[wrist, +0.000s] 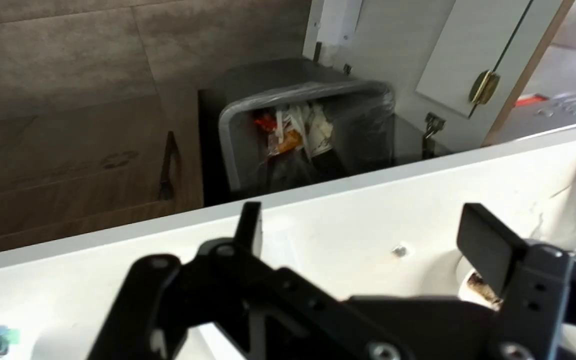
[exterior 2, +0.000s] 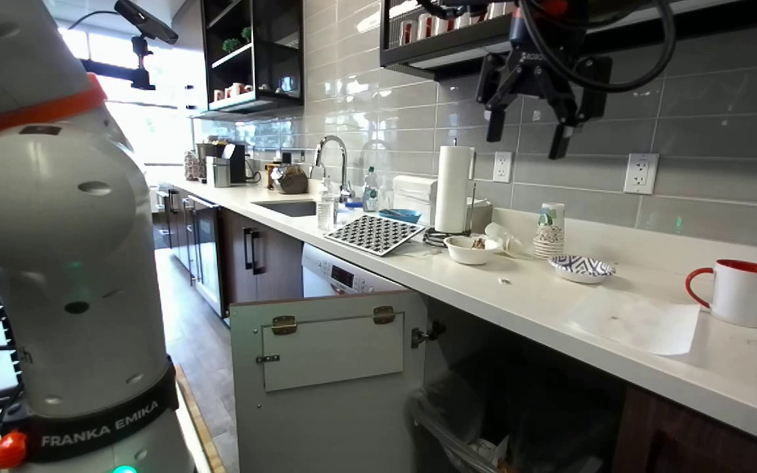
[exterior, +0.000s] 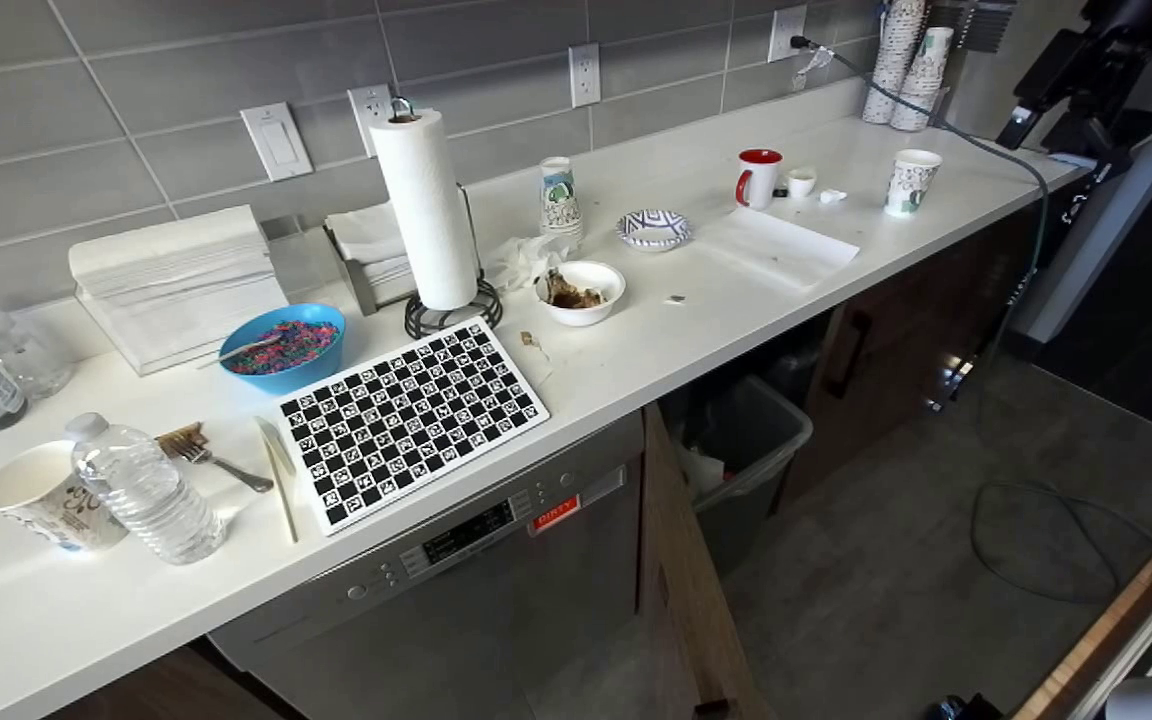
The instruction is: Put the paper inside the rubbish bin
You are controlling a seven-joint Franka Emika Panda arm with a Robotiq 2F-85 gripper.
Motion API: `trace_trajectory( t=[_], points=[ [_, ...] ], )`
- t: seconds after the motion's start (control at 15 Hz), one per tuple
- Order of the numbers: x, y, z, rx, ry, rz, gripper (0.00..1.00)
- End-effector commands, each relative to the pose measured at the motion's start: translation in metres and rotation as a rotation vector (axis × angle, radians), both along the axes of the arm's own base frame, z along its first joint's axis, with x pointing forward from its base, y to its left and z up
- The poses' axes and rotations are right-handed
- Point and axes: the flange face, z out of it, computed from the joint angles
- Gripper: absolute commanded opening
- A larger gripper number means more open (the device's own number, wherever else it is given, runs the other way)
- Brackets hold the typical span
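In an exterior view, the white sheet of paper [exterior 2: 638, 322] lies on the counter [exterior 2: 523, 302] below the claw [exterior 2: 527, 136] and to its right in the picture. The step in hand looks to be reaching and picking it up. It would be better to come down on the end that seems to curl up, with one finger under it, than to pinch the flat part, and to keep off the red-rimmed mug [exterior 2: 746, 295] close by. The claw hangs well above the counter, spread wide, touching and holding nothing.

In an exterior view, the rubbish bin [exterior: 761, 425] stands lower than the claw and to its left in the picture, below counter height, so the sheet should clear the counter edge before release.

In the wrist view, the bin's mouth, with its clear liner [wrist: 308, 91], lies beyond the claw's tips. The jaws are far apart with nothing gripped; whether the faint pale patch below them is the sheet, I cannot tell.
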Motion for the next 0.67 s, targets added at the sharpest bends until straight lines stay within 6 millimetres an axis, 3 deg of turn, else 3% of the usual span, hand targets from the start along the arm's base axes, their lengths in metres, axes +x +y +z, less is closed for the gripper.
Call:
trace_trajectory(
  t=[0.0, 0.2, 0.6],
  points=[
    [0.022, -0.044, -0.009, -0.067, -0.084, -0.177, 1.0],
    [0.051, -0.063, -0.028, -0.125, -0.132, -0.237, 1.0],
    [0.119, -0.08, -0.085, -0.148, -0.071, -0.251, 1.0]
  ],
)
